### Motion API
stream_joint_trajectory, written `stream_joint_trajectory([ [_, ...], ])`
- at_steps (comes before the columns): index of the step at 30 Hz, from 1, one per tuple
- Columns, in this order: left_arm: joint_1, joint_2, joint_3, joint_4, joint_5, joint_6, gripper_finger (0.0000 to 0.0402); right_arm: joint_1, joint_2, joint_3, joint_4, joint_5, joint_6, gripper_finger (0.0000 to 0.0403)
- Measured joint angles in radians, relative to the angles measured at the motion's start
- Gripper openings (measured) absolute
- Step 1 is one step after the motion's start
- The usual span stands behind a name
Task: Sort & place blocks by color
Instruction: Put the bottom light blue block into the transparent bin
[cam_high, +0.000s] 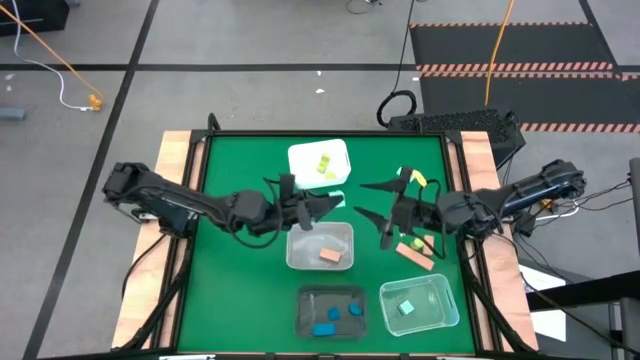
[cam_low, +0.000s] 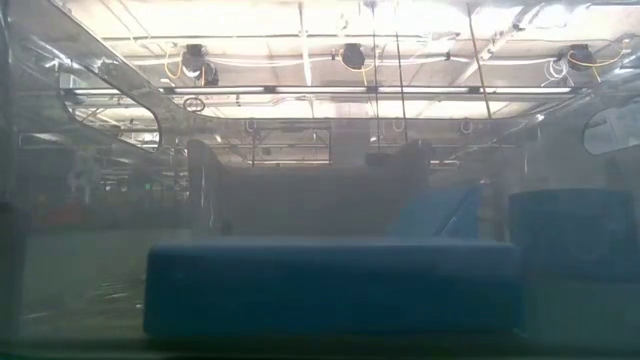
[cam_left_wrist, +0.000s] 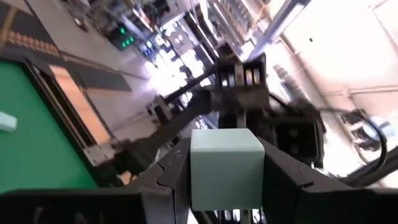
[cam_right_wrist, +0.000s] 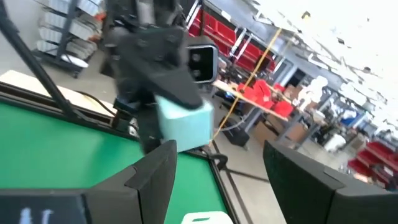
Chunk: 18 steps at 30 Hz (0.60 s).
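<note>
My left gripper (cam_high: 328, 205) hangs over the middle of the green table, shut on a mint-green block (cam_left_wrist: 225, 167). The same block (cam_right_wrist: 185, 122) shows in the right wrist view. My right gripper (cam_high: 375, 205) faces it from the table's right side, open, with nothing between its fingers (cam_right_wrist: 155, 177). A white tub (cam_high: 305, 158) at the back holds yellow-green blocks (cam_high: 324, 165). A clear tub (cam_high: 300, 250) holds a salmon block (cam_high: 329, 257). A dark tub (cam_high: 310, 300) holds blue blocks (cam_high: 335, 318). Another clear tub (cam_high: 440, 300) holds a mint block (cam_high: 406, 308). My left gripper pinches the mint-green block by two opposite sides (cam_left_wrist: 198, 177) between its two fingers. The fingers lie about level and point toward the table's right side. The block is lifted clear of the table, squarely between the fingers.
Salmon blocks (cam_high: 415, 250) lie loose on the table's right part, and a yellow block (cam_high: 418, 180) lies farther back. The low view looks through a tub wall at a blue block (cam_low: 330, 290). Wooden strips (cam_high: 175, 160) border the table left and right.
</note>
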Motion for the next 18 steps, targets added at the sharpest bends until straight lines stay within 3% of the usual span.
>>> stream_joint_trajectory([
  [5, 0.001, 0.028, 0.000, 0.025, 0.019, -0.048, 0.0134, -0.031, 0.000, 0.000, -0.032, -0.016, 0.058, 0.0231],
  [11, 0.022, 0.028, 0.000, 0.044, 0.035, -0.055, 0.0134, -0.058, 0.022, 0.000, -0.046, -0.215, 0.101, 0.0231],
  [18, 0.064, 0.022, -0.001, 0.049, 0.136, -0.148, 0.0134, -0.097, 0.080, 0.000, 0.043, -0.205, 0.108, 0.0231],
])
